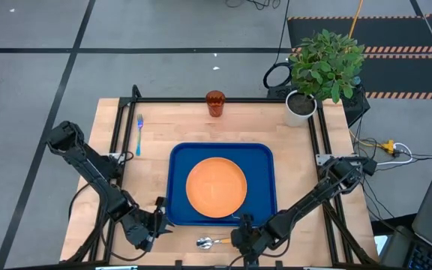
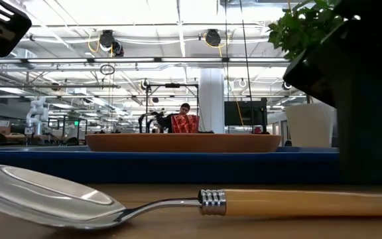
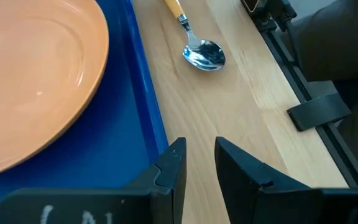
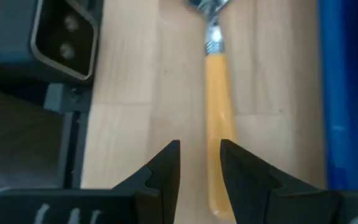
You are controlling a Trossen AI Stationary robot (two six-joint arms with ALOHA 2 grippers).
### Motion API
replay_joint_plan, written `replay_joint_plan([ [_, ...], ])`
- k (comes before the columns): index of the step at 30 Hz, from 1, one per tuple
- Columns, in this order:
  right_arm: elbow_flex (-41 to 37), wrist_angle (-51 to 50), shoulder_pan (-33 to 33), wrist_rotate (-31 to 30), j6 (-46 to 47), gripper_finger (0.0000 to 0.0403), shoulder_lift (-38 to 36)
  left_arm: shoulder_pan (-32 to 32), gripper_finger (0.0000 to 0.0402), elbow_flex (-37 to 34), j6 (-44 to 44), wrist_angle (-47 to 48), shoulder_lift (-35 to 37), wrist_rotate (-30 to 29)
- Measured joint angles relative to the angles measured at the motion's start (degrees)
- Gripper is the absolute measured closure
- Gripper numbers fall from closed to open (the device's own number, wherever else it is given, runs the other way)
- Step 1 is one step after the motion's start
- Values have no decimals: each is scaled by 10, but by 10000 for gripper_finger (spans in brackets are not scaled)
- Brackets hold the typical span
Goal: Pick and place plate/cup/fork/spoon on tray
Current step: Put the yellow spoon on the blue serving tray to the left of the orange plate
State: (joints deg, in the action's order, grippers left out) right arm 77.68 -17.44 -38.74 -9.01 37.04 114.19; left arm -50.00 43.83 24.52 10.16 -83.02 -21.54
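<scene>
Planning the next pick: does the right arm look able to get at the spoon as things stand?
Probably yes: the right gripper is open right at the handle of the spoon, which lies on bare table beside the tray, nothing between.

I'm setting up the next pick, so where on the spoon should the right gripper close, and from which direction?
Grip the spoon mid-handle, coming straight down with a finger on each long side. It lies flat on the table by the tray's near rim; the handle is straight and narrow, the bowl curved and shiny. The right gripper already hovers over the handle.

Orange plate (image 1: 216, 187) on blue tray (image 1: 177, 180), spoon (image 1: 211, 242) beside
</scene>
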Motion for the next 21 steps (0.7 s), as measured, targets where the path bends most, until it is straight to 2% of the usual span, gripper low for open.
replay_joint_plan([
  [12, -5, -8, -8, -32, 23, 298, 0, 0, 314, 0, -13, -1, 0, -1],
  [21, -8, 7, -15, -32, 56, 298, 32, 0, 314, 0, -4, -15, 0, -1],
])
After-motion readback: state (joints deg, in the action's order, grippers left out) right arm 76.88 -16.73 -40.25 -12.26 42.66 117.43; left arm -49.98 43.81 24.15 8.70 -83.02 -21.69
